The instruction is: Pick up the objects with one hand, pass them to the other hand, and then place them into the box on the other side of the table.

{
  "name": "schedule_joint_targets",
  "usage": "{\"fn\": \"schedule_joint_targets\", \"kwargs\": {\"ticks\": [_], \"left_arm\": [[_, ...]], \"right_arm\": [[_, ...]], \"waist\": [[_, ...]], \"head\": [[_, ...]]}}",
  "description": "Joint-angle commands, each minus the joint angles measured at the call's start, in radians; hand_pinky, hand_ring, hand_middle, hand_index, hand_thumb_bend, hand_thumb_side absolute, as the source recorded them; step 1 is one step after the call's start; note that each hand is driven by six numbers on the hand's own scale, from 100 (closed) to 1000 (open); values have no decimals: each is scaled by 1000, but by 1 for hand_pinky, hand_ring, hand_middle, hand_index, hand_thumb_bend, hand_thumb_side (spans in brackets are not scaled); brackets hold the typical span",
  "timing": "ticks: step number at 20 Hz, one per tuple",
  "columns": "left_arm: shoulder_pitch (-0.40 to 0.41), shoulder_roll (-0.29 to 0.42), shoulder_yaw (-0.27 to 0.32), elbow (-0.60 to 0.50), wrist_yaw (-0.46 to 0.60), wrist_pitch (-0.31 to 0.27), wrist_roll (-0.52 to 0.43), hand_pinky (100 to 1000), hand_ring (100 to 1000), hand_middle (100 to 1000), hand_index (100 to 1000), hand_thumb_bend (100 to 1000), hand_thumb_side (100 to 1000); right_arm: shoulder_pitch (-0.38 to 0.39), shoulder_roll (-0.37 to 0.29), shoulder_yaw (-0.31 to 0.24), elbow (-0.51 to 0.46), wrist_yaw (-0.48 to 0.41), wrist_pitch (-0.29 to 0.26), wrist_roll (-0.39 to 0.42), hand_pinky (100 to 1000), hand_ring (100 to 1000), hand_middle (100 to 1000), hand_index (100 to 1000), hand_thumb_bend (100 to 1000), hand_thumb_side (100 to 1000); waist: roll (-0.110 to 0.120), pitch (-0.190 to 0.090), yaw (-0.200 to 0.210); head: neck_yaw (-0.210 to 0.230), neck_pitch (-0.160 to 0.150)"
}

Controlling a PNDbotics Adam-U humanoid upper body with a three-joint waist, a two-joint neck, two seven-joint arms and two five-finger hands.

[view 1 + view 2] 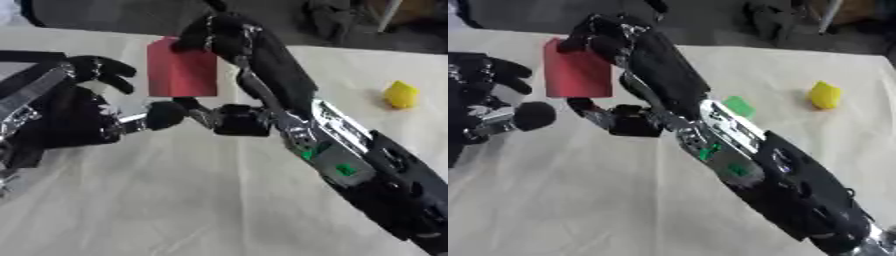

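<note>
**Red block held in mid-air at the handover point**

The right hand (223, 35) has its fingers curled over the top of the red block (182, 70) and its thumb under the bottom edge, holding it clear of the table (201, 200). The left hand (83, 100) waits just beside the block on its left, fingers spread and relaxed, grasping nothing; whether any fingertip touches the block I cannot tell.

The likely trouble is the pass itself. The right hand covers the block's top and bottom, so the left has only the side faces to take. If the right lets go before the left has closed round it, the block would probably fall to the cloth and tumble. The two thumbs are close together under the block and could knock each other.

Room is fair. Below the hands the white cloth is bare. A yellow piece (825, 95) lies well apart toward the right, and a small green piece (738, 106) lies just beside the right forearm, where a sweep of the arm might brush it. The table's far edge runs close behind the block. Part of a box shows at the left edge, behind the left hand.
</note>
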Motion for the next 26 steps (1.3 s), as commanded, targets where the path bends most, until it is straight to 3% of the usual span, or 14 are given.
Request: {"fn": "schedule_joint_targets", "kwargs": {"ticks": [1, 14, 20, 26], "left_arm": [[-23, -5, 10, -12, 42, -1, 31, 834, 404, 668, 802, 1000, 529], [-29, -21, -22, -12, 169, -1, 138, 828, 407, 659, 795, 1000, 524], [-14, -10, -26, -12, 131, -1, 209, 839, 400, 628, 783, 1000, 547], [-11, -18, -18, -12, 91, -1, 239, 878, 386, 637, 807, 1000, 497]], "right_arm": [[-12, 1, 1, -10, -32, 0, 40, 727, 326, 531, 445, 101, 100], [-27, 3, -15, -10, -92, -25, 102, 726, 314, 524, 438, 100, 100], [-29, -3, -32, -10, -41, -15, 84, 735, 312, 523, 440, 100, 100], [-27, 0, -30, -10, 20, -1, 56, 738, 314, 524, 441, 100, 100]], "waist": [[3, -12, -2], [-1, -5, -6], [2, -5, -4], [3, -5, -1]], "head": [[0, -14], [7, -19], [7, -19], [9, -23]]}}
